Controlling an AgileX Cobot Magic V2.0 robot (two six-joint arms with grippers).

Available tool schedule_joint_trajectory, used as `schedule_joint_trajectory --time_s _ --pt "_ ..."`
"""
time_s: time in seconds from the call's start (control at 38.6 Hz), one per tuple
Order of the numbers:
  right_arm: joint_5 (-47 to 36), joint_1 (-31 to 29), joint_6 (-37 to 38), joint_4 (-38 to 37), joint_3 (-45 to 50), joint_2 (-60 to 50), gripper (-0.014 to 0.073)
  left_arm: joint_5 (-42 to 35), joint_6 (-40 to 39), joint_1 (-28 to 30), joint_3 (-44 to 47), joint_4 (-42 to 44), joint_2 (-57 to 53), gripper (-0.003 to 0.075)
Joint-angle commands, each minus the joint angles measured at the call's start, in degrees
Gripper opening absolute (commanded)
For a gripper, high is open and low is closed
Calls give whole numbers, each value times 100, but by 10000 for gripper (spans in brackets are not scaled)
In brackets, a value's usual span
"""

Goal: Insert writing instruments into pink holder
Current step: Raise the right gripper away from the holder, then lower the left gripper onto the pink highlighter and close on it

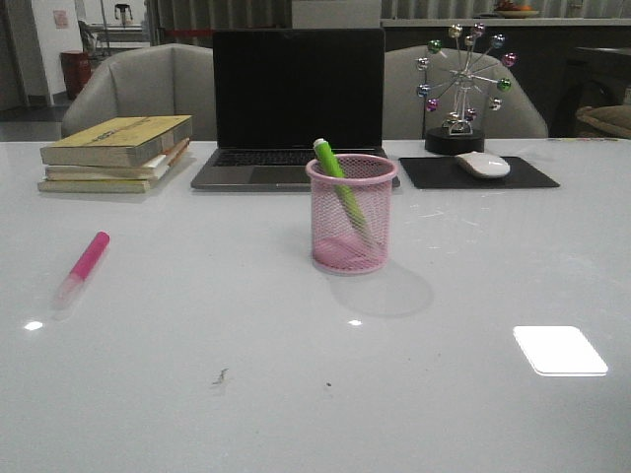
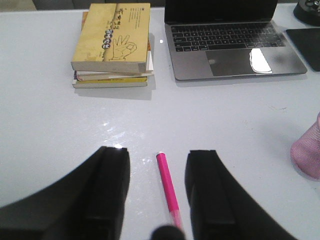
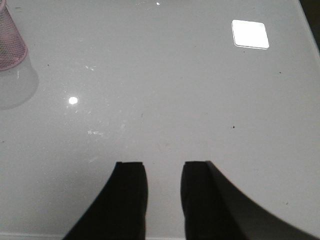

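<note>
My right gripper (image 3: 163, 192) open over bare table (image 3: 165, 90); pink holder (image 3: 10, 42) at frame edge.

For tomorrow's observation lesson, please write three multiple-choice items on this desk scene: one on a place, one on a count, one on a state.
1. Where is the pink marker?
A. on the table, left of the pink holder
B. on the books
C. in the holder

2. How many markers stand in the holder?
A. none
B. one
C. two

3. How are the left gripper fingers?
A. shut on the marker
B. open, well above the table
C. out of view

Key: A, it lies flat on the tabletop; B, only the green marker; B, a gap between them.
</note>
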Motion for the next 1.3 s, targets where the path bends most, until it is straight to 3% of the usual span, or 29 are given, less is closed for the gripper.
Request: schedule_joint_trajectory --time_s 0.0,0.23,0.6,1.27 --pt "-223 -50 1 -63 -155 5 324 -276 0 -37 -653 -308 447 340" --pt "-189 -50 1 -99 -155 5 324 -79 0 -37 -1459 -650 1756 340" --pt "-137 -50 1 -180 -155 5 324 -117 0 -60 -1614 -683 3219 340" --pt "29 -50 1 -299 -155 5 324 -684 0 -557 -1614 -660 4356 340"
